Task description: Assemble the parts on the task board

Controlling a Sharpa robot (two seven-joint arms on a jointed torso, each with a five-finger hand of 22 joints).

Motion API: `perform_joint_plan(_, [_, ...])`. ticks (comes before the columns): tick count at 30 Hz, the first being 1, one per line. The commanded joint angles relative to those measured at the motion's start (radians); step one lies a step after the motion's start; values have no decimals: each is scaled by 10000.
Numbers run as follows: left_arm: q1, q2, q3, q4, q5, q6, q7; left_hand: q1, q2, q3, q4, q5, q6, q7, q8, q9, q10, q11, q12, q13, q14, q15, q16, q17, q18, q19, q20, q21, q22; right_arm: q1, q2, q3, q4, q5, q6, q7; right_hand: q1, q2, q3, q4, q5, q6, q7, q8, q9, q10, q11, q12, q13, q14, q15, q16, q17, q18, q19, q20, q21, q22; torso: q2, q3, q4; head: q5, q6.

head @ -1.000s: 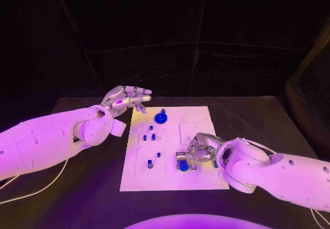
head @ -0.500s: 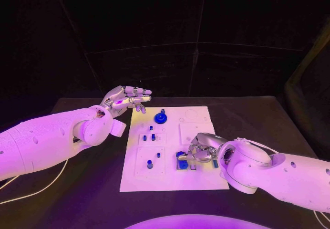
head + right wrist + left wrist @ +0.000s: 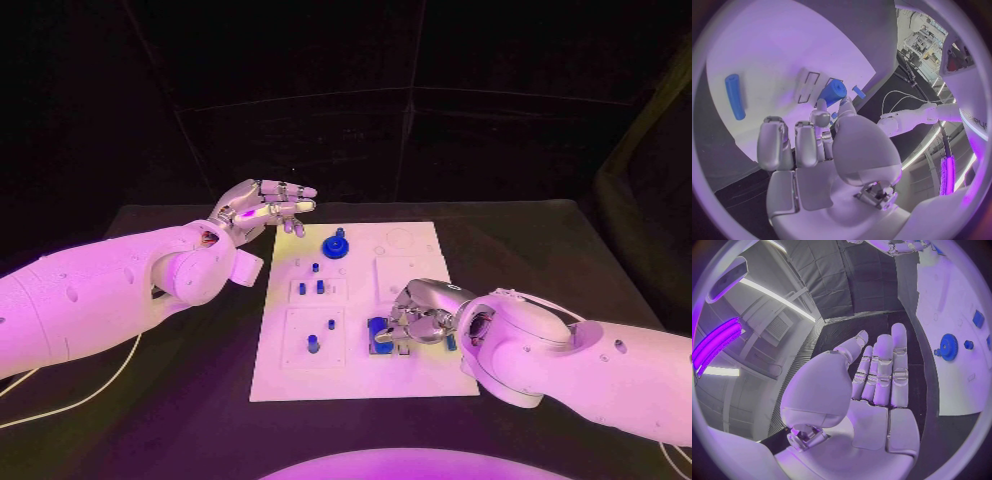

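While the right hand (image 3: 415, 318) is raised over the task board (image 3: 361, 378), its fingers curl down around a blue cylinder part (image 3: 381, 331) at the board's near right area, about 4 o'clock from the board's centre. From the right wrist camera the same hand (image 3: 826, 150) has its thumb and one finger against the blue cylinder (image 3: 833, 92), which stands tilted at a rectangular recess of the white board (image 3: 779, 45); the other fingers are bent beside it. A long blue rod (image 3: 734, 96) lies flat on the board, well apart from the hand.

The left hand (image 3: 264, 208) hangs above the table (image 3: 173, 400) just off the board's far left corner, at about 10 o'clock, and holds nothing. From its wrist camera the fingers (image 3: 882, 370) are stretched out straight and lie close side by side, with the thumb a little apart.

On the board, a blue gear-shaped part (image 3: 336, 244) (image 3: 949, 346) sits near the far edge at 12 o'clock, and it also appears beside the left hand. Several small blue pegs (image 3: 312, 288) stand in the left half of the board, and one more (image 3: 313, 344) stands nearer the front.
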Motion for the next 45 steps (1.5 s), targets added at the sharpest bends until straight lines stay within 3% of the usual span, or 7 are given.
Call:
perform_joint_plan(1, [12, 14, 7, -1, 35, 85, 28, -33, 44, -43, 9, -16, -32, -8, 47, 10, -86, 5, 68, 15, -68, 34, 32, -10, 50, -17, 55, -47, -11, 12, 112, 1, -97, -66, 227, 308, 38, 151, -18, -37, 12, 123, -11, 95, 57, 125, -32, 87, 46, 478, -50, 40, 30, 83, 52, -18, 78, 38, -1, -5, 32, 3, 7])
perform_joint_plan(10, [12, 15, 7, -4, 35, 70, 13, -33, 44, -43, 9, -16, -32, -8, 47, 10, -86, 5, 68, 15, -68, 34, 32, -10, 50, -17, 55, -47, -11, 12, 342, 1, -316, -14, 310, 425, 179, 478, -4, -48, 42, 263, -96, 230, 155, 313, -105, 295, 252, 506, -107, 131, 176, 50, 139, -66, 170, 192, -1, -12, 16, 39, -4])
perform_joint_plan(16, [12, 15, 7, -8, 35, 63, 11, -37, 60, -53, 12, -15, -29, -9, 64, 12, -102, 4, 96, 17, -77, 35, 40, -24, 51, -17, 56, -57, -19, 11, 402, 1, -385, -12, 382, 494, 876, 782, 203, -463, -197, 348, -198, 266, 205, 466, -204, 385, 384, 533, -191, 229, 333, 19, 219, -142, 259, 339, -2, -8, 8, 42, -9])
perform_joint_plan(23, [12, 12, 6, -12, 35, 63, 8, -37, 60, -53, 12, -15, -29, -9, 64, 12, -102, 4, 96, 17, -77, 35, 40, -24, 51, -17, 56, -57, -19, 11, 394, 0, -398, -267, 507, 474, 1664, 728, 423, -1069, -362, 390, -253, 247, 213, 507, -258, 345, 414, 544, -237, 282, 429, -2, 261, -197, 310, 430, 4, -3, 1, 44, -21])
perform_joint_plan(33, [12, 7, 4, -15, 35, 63, 3, -37, 60, -53, 12, -15, -29, -9, 64, 12, -102, 4, 96, 17, -77, 35, 40, -24, 51, -17, 56, -57, -19, 11, 346, 0, -363, -368, 507, 569, 1586, 614, 328, -1106, -366, 418, -221, 218, 202, 524, -235, 293, 398, 541, -225, 279, 434, -4, 260, -197, 312, 438, 0, -4, 9, 31, -26])
perform_joint_plan(38, [12, -5, 4, -13, 35, 61, 5, -37, 60, -53, 12, -15, -29, -9, 64, 12, -102, 4, 96, 17, -77, 35, 40, -24, 51, -17, 56, -57, -19, 11, 227, 0, -298, -141, -87, 840, 1274, 548, 176, -957, -248, 290, -141, 107, 161, 434, -173, 72, 233, 516, -182, 197, 331, 20, 190, -169, 240, 328, -6, -3, 7, 19, -21])
perform_joint_plan(45, [12, -36, 3, -3, 35, 57, 10, -37, 60, -53, 12, -15, -29, -9, 64, 12, -102, 4, 96, 17, -77, 35, 40, -24, 51, -17, 56, -57, -19, 22, -533, 3, 66, 637, -1076, 1421, 938, 512, 19, -719, 337, -299, 130, -432, -60, 303, 38, -156, 84, 501, -24, 129, 259, 41, 126, -50, 170, 228, -17, -5, -13, -33, 16])
